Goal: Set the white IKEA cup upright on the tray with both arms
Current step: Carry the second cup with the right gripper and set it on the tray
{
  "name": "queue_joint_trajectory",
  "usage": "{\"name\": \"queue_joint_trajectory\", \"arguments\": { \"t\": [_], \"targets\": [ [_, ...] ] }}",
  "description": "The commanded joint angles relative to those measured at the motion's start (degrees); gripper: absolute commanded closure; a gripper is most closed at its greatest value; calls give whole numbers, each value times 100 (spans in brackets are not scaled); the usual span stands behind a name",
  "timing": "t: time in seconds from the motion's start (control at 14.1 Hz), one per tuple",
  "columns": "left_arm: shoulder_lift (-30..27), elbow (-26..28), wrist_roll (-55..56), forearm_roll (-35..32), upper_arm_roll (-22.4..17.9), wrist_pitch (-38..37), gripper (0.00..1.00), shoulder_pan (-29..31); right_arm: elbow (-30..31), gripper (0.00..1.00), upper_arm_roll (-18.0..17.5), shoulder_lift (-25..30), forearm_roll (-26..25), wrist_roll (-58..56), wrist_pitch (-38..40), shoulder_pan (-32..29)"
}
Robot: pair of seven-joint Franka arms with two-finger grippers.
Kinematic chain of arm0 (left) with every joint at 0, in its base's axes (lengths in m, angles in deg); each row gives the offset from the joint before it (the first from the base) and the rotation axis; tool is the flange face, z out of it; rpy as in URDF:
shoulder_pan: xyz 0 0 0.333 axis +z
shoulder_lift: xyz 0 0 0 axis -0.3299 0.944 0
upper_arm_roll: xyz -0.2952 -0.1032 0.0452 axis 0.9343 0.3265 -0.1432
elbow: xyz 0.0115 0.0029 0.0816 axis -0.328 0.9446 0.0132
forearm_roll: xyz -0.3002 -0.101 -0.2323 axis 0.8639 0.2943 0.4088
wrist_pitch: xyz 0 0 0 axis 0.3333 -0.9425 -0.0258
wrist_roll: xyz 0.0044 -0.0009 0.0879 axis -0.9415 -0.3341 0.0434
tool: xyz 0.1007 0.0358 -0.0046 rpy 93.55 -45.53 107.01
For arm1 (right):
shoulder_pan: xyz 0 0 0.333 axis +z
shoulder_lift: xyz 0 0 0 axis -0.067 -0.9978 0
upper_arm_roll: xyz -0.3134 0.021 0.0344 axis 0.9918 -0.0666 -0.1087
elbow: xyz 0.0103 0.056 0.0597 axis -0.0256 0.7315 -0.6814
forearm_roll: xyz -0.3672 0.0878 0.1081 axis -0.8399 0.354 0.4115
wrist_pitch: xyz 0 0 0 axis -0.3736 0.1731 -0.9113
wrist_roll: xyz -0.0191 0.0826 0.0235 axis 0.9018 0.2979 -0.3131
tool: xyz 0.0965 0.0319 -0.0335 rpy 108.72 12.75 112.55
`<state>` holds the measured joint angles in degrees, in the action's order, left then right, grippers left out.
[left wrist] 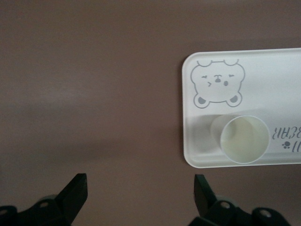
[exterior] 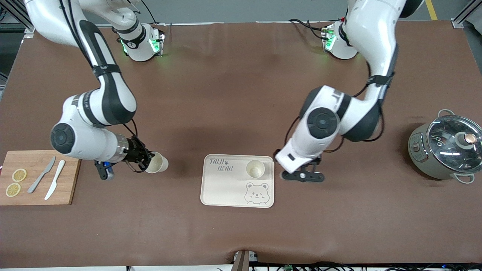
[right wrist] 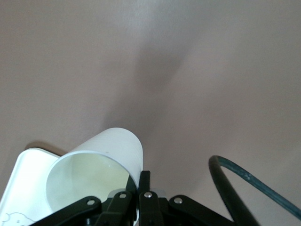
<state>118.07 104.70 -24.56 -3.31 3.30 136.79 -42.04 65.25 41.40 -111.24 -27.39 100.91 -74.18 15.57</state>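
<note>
A white cup (exterior: 158,163) lies tilted on its side in the air, mouth toward my right gripper (exterior: 146,162), which is shut on its rim. It hangs over the table between the cutting board and the cream bear tray (exterior: 226,188). The right wrist view shows this cup (right wrist: 110,153) pinched at its wall by the right gripper (right wrist: 141,181), with a corner of the tray (right wrist: 21,188) under it. Another white cup (exterior: 255,168) stands upright on the tray. My left gripper (exterior: 303,175) is open and empty over the table beside the tray. The left wrist view shows the left gripper (left wrist: 140,188), the tray (left wrist: 277,75) and the upright cup (left wrist: 244,139).
A bamboo cutting board (exterior: 37,195) with two lemon slices (exterior: 16,182) and two knives (exterior: 49,178) lies at the right arm's end. A grey pot with a glass lid (exterior: 446,148) stands at the left arm's end.
</note>
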Motion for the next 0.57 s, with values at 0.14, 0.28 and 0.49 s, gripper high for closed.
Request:
{"name": "queue_joint_trajectory", "arguments": {
  "t": [0.14, 0.28, 0.49],
  "targets": [
    [-571, 193, -463, 41, 24, -460, 0, 703, -268, 100, 46, -266, 85, 928, -431, 373],
    [-729, 298, -778, 67, 25, -592, 0, 941, -268, 100, 55, -328, 102, 1192, -728, 602],
    [-958, 430, -1077, 85, 51, -610, 0, 1310, -600, 100, 63, -818, 41, 1964, -1309, 987]
  ]
}}
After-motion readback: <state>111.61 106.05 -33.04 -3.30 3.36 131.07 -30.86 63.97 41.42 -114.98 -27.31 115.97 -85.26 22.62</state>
